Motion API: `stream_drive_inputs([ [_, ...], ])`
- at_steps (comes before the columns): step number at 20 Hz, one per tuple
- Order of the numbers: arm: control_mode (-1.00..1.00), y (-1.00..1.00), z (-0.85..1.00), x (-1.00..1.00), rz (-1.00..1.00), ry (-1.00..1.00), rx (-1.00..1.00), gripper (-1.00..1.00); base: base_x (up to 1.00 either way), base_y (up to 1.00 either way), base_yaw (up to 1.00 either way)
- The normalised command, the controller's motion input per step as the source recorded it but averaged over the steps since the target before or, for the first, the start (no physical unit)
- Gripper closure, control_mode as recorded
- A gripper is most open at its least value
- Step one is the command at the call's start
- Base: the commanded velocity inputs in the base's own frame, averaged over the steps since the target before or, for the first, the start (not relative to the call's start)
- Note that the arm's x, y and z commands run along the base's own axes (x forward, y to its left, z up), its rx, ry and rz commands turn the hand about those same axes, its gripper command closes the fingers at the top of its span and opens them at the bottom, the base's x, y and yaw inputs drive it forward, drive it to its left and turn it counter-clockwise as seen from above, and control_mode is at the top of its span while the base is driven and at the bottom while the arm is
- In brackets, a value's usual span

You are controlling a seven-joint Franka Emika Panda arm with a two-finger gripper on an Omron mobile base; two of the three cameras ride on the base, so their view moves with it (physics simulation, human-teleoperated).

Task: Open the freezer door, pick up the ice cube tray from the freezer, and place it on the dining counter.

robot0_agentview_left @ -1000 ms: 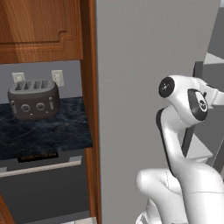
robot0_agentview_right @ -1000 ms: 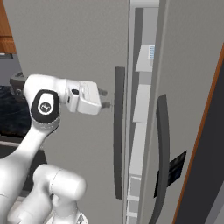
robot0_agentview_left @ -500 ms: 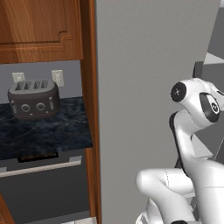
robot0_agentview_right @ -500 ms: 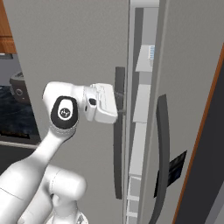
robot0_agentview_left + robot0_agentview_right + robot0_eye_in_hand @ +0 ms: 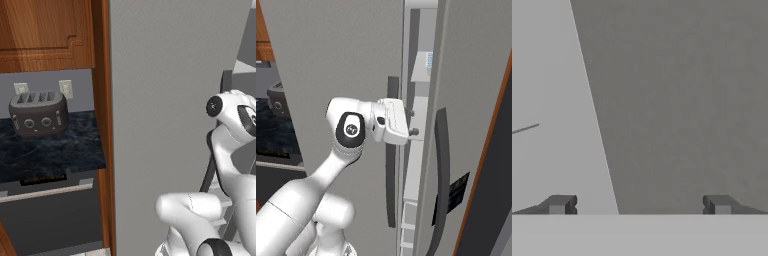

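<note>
Right base view: freezer [image 5: 331, 55] fills most of frame, light-grey front, door ajar with a narrow gap showing pale interior and white shelves [image 5: 416, 165]. Ice cube tray [image 5: 429, 60] visible as small pale bluish gridded piece high up in the gap, on an upper shelf, well above the hand. Two dark bowed vertical handles: left handle [image 5: 391, 190] just left of the gap, right handle [image 5: 442, 175] on the neighbouring door. Pincer [image 5: 412, 122] at the door edge, level with upper part of left handle, pointing into the gap; contact with handle or door edge cannot be told from this angle. Hand view: pincer [image 5: 639, 205] spread wide, both dark fingertips [image 5: 558, 205] far apart, nothing between them, facing two flat grey surfaces that meet along a slanted line, lighter on left, darker on right. Left base view: white arm [image 5: 230, 150] at lower right against freezer side [image 5: 175, 100]; reddish wooden cabinet [image 5: 45, 30] upper left, dark marbled bench [image 5: 50, 150] below it carrying grey toaster [image 5: 37, 114], wall outlets [image 5: 65, 89] behind toaster, oven front [image 5: 50, 210] under the bench.
</note>
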Motion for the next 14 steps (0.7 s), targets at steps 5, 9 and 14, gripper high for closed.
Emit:
stream_drive_inputs([
  [5, -1.00, -0.49, -0.02, 0.19, -0.04, 0.00, 0.00, -1.00, 0.00, 0.00, 0.00],
  [9, -1.00, -0.52, -0.04, 0.11, -0.03, 0.00, 0.00, -1.00, 0.00, 0.00, 0.00],
  [14, -1.00, -0.54, -0.04, 0.04, -0.02, 0.00, 0.00, -1.00, 0.00, 0.00, 0.00],
])
